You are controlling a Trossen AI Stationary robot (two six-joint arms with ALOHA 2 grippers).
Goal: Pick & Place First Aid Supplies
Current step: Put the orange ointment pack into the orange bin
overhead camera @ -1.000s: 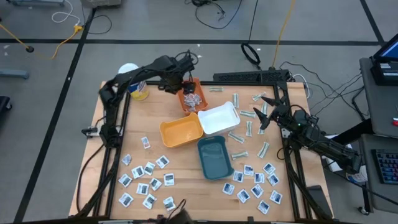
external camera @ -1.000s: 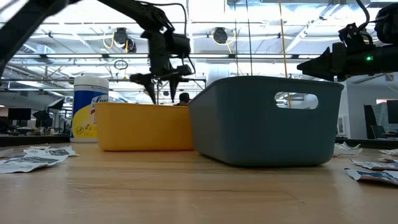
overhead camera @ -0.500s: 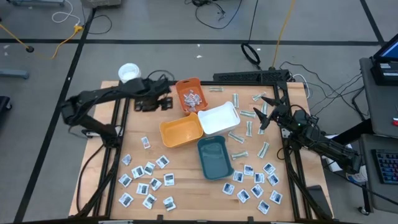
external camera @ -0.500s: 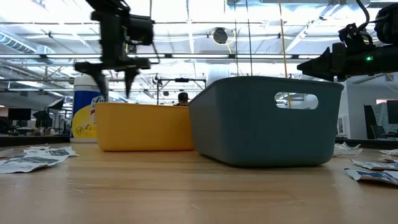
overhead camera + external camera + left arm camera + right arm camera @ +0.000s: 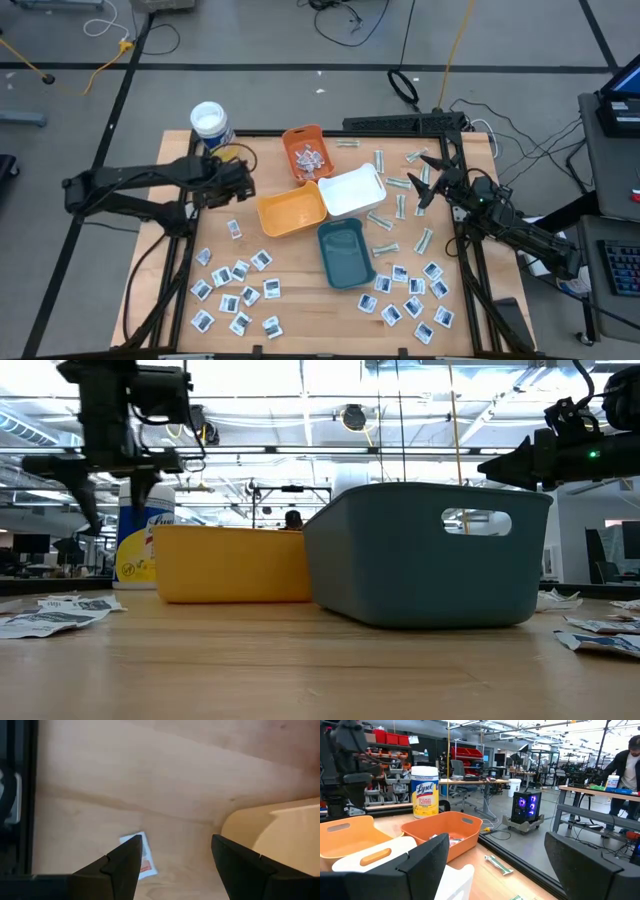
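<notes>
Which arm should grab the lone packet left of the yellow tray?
Left. The left gripper hangs open just above and beside that packet, which shows between its fingers in the left wrist view. The right gripper waits across the table, beyond the trays.

Your wooden desk (image 5: 290, 270) carries four trays clustered at its middle: orange (image 5: 306, 153), white (image 5: 352, 192), yellow (image 5: 291, 212), teal (image 5: 345, 252). You see a canister (image 5: 210, 124) at a far corner. White sachets (image 5: 238, 293) scatter across one near side, more sachets (image 5: 412, 297) across the other, with pale strips (image 5: 402, 203) beyond them.
</notes>
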